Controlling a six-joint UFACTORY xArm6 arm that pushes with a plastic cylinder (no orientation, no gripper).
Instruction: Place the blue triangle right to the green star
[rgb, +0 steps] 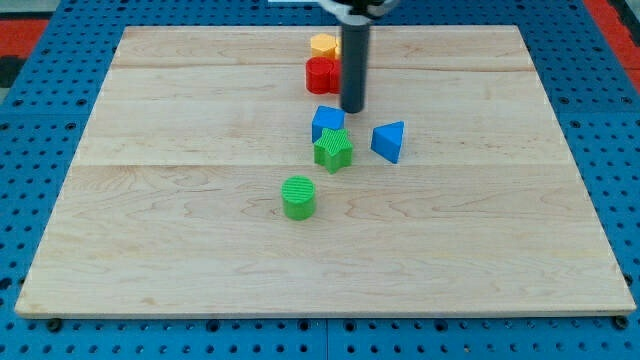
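The blue triangle (389, 141) lies on the wooden board (200, 220), a short gap to the right of the green star (333, 150). A blue cube (326, 121) touches the star's upper edge. My tip (352, 109) is the lower end of the dark rod. It stands just above and to the right of the blue cube, up and to the left of the blue triangle, touching neither that I can see.
A red block (321, 75) and a yellow block (323, 45) sit near the view's top, just left of the rod. A green cylinder (298, 197) stands below and left of the star. A blue pegboard (60, 90) surrounds the board.
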